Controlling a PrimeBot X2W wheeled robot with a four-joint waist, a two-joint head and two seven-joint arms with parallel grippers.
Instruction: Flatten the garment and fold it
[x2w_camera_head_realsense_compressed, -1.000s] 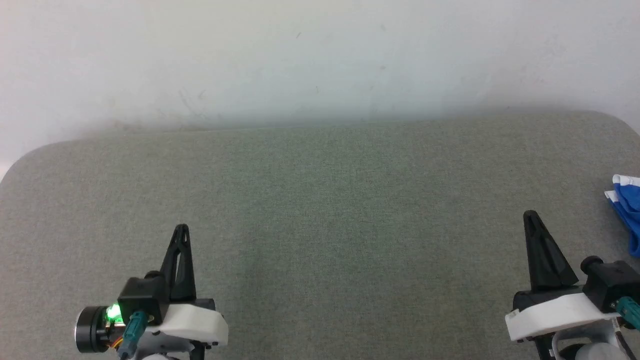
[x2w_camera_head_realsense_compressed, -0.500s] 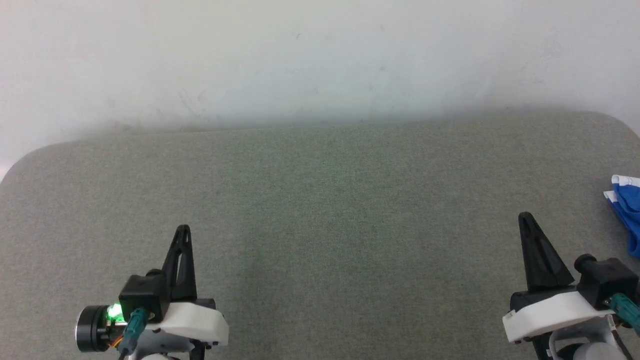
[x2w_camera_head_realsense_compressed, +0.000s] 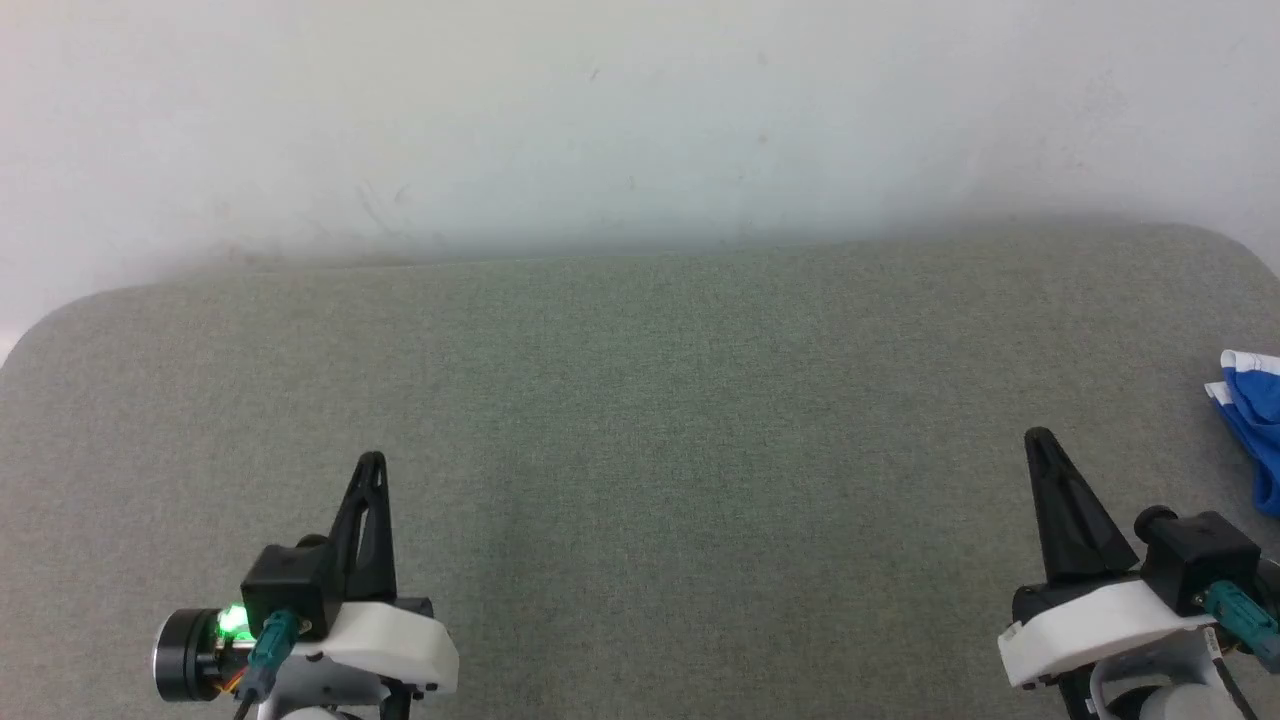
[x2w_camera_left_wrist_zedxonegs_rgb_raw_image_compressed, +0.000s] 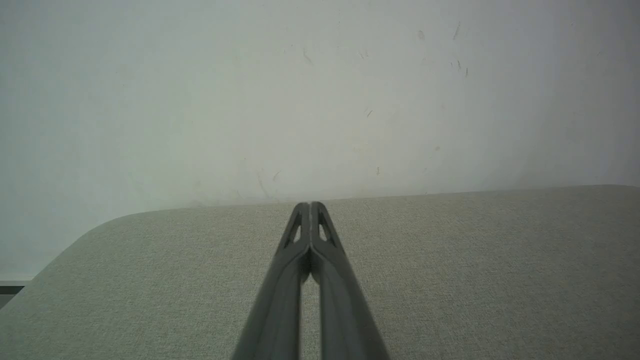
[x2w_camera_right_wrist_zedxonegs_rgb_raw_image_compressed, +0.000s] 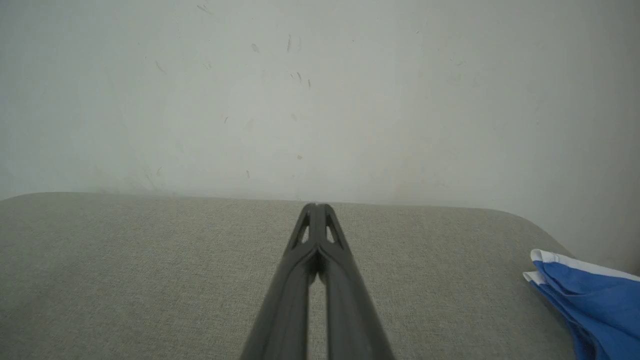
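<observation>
The garment (x2w_camera_head_realsense_compressed: 1258, 415) is royal blue with white trim; just its corner pokes in at the right edge of the grey-green cloth surface, and the right wrist view has it at the lower right (x2w_camera_right_wrist_zedxonegs_rgb_raw_image_compressed: 585, 295). My right gripper (x2w_camera_head_realsense_compressed: 1040, 440) is shut and empty, a short way left of the garment and apart from it; its fingertips meet in the right wrist view (x2w_camera_right_wrist_zedxonegs_rgb_raw_image_compressed: 316, 206). At the lower left my left gripper (x2w_camera_head_realsense_compressed: 371, 460) is shut too, holding nothing, tips together (x2w_camera_left_wrist_zedxonegs_rgb_raw_image_compressed: 310, 205).
The grey-green padded surface (x2w_camera_head_realsense_compressed: 640, 400) spreads across the whole width, with rounded far corners. A white scuffed wall (x2w_camera_head_realsense_compressed: 640, 120) rises right behind its far edge.
My right gripper has drifted slightly left and toward me, away from the garment. The left gripper has barely shifted.
</observation>
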